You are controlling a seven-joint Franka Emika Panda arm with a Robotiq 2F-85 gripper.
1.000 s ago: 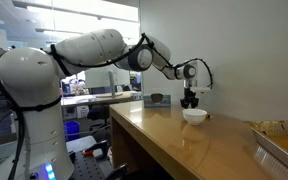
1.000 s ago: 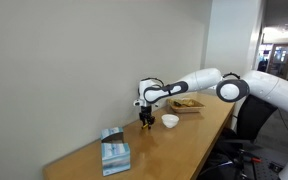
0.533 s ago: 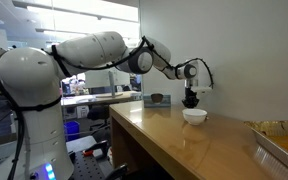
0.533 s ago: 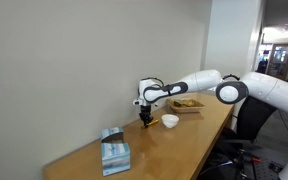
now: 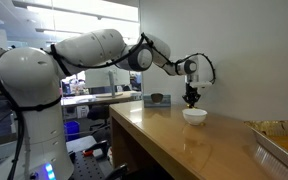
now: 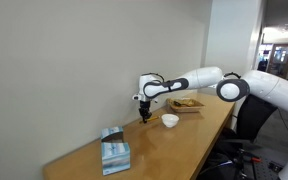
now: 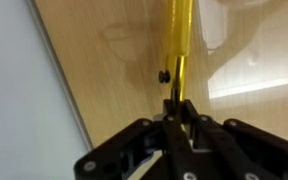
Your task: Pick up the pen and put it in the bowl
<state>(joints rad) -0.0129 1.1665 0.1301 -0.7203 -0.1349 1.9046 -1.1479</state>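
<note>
My gripper (image 7: 177, 105) is shut on the pen (image 7: 177, 45), a thin yellow stick that points away from the jaws over the wooden table. In both exterior views the gripper (image 5: 191, 99) (image 6: 144, 116) hangs a little above the table. The small white bowl (image 5: 194, 115) (image 6: 170, 121) stands on the table just beside and below the gripper. The pen is just visible in the second exterior view.
A blue and white tissue box (image 6: 114, 152) stands near one end of the table. A tray with food (image 6: 188, 104) lies beyond the bowl. A metal tray (image 5: 282, 140) lies at the near corner. A grey container (image 5: 157, 99) stands behind. The wall runs along the table.
The gripper has risen slightly from the table surface with the pen in its jaws. The bowl has not moved.
</note>
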